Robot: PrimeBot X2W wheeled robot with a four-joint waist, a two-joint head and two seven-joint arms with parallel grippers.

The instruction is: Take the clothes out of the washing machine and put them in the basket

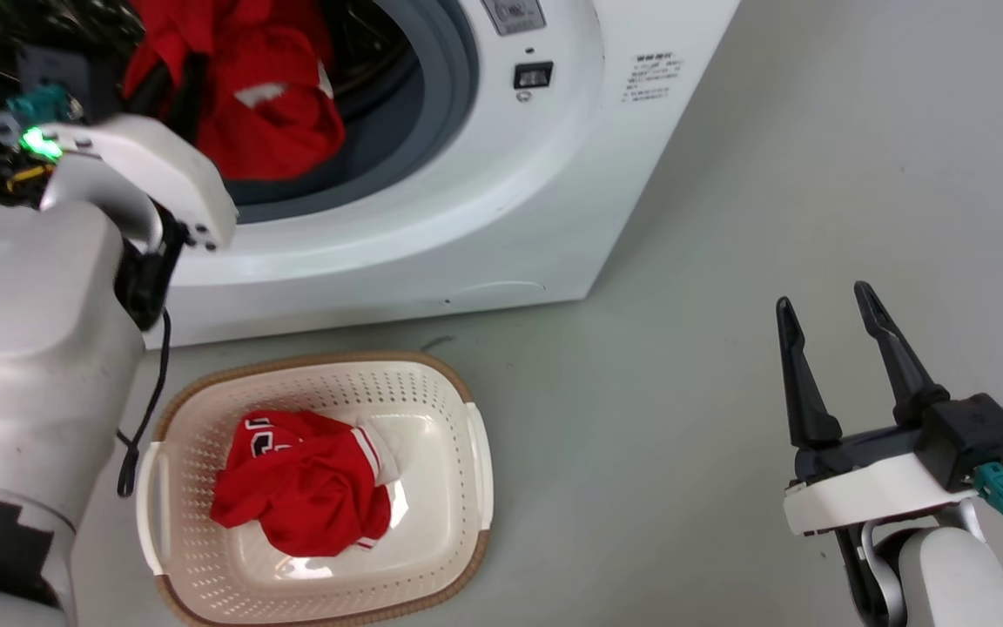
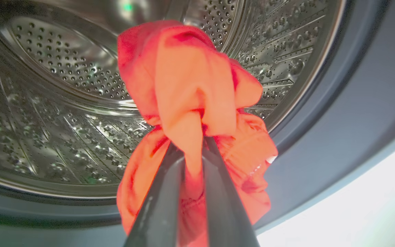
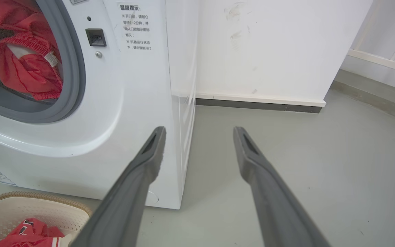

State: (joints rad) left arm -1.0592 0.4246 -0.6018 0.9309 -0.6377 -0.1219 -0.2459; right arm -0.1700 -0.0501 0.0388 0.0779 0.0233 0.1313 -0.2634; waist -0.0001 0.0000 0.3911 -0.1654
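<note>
Pinched at a gathered fold: the plain red garment [image 2: 190, 79], caught between the two dark fingers [image 2: 159, 206] of the left gripper [image 2: 193, 145], pressed close with only cloth between them. Fingertips buried in the bunch, so hard to say just where they end. Lower folds cut off by the bottom edge of the left wrist view. Held up in the mouth of the shiny perforated drum [image 2: 63, 68], inside the grey rubber rim [image 2: 355, 103], with fabric spilling above the fingers and down both sides of them. Cannot tell whether any of it touches the steel.

In the head view, that red bundle [image 1: 266, 113] in the porthole of the washing machine [image 1: 484, 174]. Left edge hidden behind the pale left forearm [image 1: 144, 165], top of the opening cut off by the frame.

Below, on the floor [image 1: 684, 392] just in front of the machine, the basket [image 1: 467, 435] with the crumpled jersey [image 1: 301, 488] lying in it. Numerals folded under, only partly readable.

Well off to the right, the right gripper [image 1: 824, 296] above the floor. Fingers spread wide, nothing between them, apart from both machine and basket.
</note>
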